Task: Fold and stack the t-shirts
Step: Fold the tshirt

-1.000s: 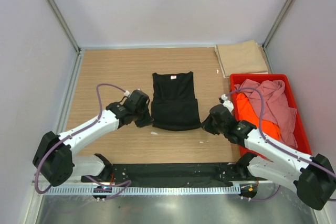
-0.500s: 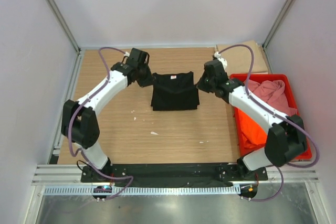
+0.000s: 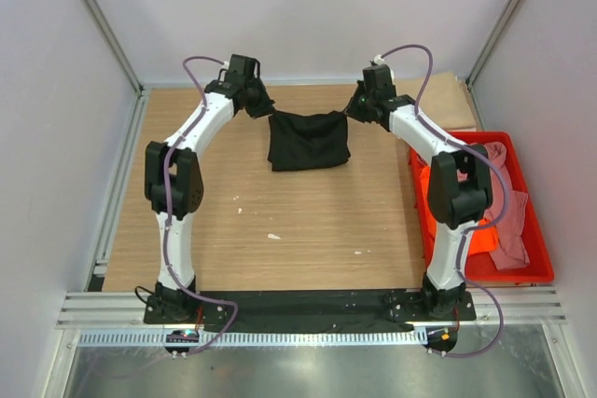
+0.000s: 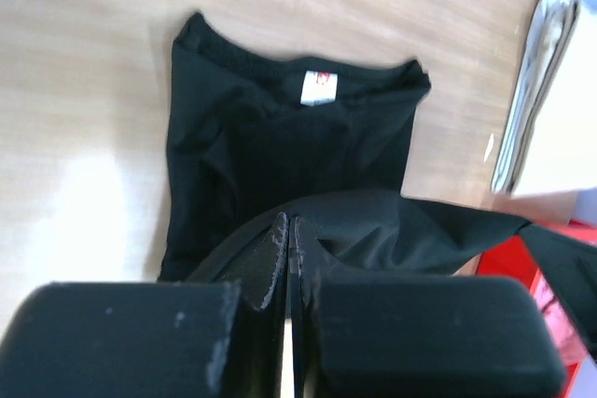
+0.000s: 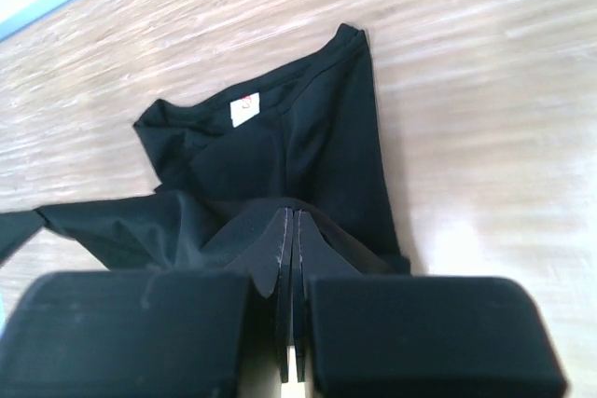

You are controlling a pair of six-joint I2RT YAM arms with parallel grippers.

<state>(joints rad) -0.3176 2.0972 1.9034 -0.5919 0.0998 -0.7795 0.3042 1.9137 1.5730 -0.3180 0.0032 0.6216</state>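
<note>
Reaching from their bases at the near edge, both arms stretch far across the wooden tabletop (image 3: 280,258), whose near half carries only a few small pale specks. To the right of that stretch sits a red crate (image 3: 504,277), holding a crumpled dusty pink t-shirt (image 3: 508,212) and, partly under it, a bright orange t-shirt (image 3: 480,238); the right arm's upper link stands in front of the crate's near left part. Farther back, about midway across, lies the black t-shirt (image 3: 308,142), its collar part flat on the wood and its lower part raised off it. The left claw (image 3: 266,109) is clamped on one lifted corner and the right claw (image 3: 352,111) on the other, so the cloth hangs between them as a slightly sagging band above the rest of the garment. From the left wrist, the left claw's fingers (image 4: 275,249) press together with a fold of black cloth pinched between them, and beyond them the shirt's collar faces away, a small white label (image 4: 318,89) showing inside the neck. The right wrist gives the mirror of this: its fingers (image 5: 280,249) are closed tight on black cloth, with the collar and label (image 5: 243,111) beyond. In the far right corner, just behind the crate and partly covered by the right arm, rests a folded tan t-shirt (image 3: 452,98).
</note>
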